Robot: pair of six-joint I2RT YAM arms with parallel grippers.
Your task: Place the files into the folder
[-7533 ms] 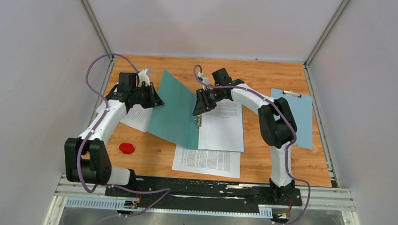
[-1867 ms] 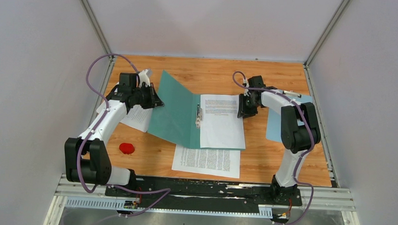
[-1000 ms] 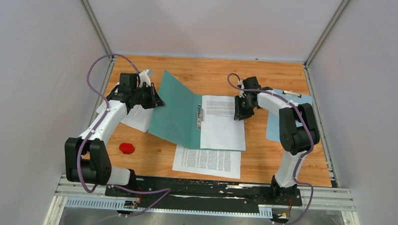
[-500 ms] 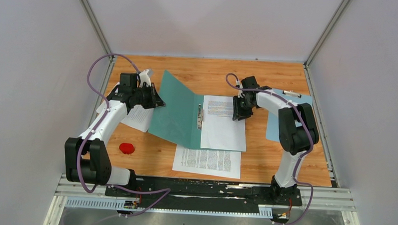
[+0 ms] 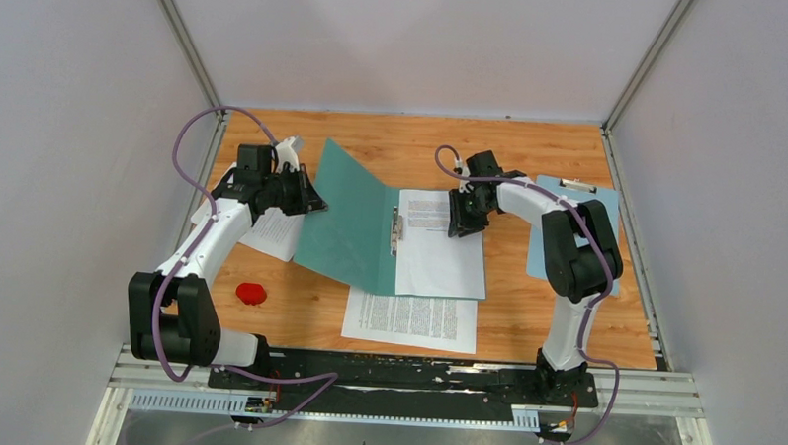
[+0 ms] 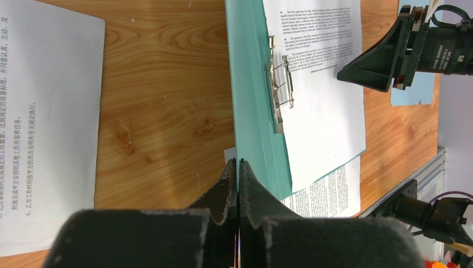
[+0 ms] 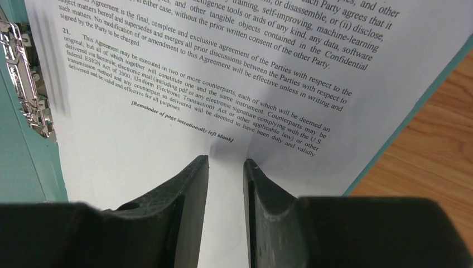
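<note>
The left claw clamps the raised cover of the folder, open on the surface. The right claw, narrowly parted, apparently touches the file lying inside it.

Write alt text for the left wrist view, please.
The left end effector, shut, pinches a cover edge of the open teal folder. Beyond lie its metal fastener and a printed sheet, with the right end effector over that sheet. A second sheet lies at left.
</note>
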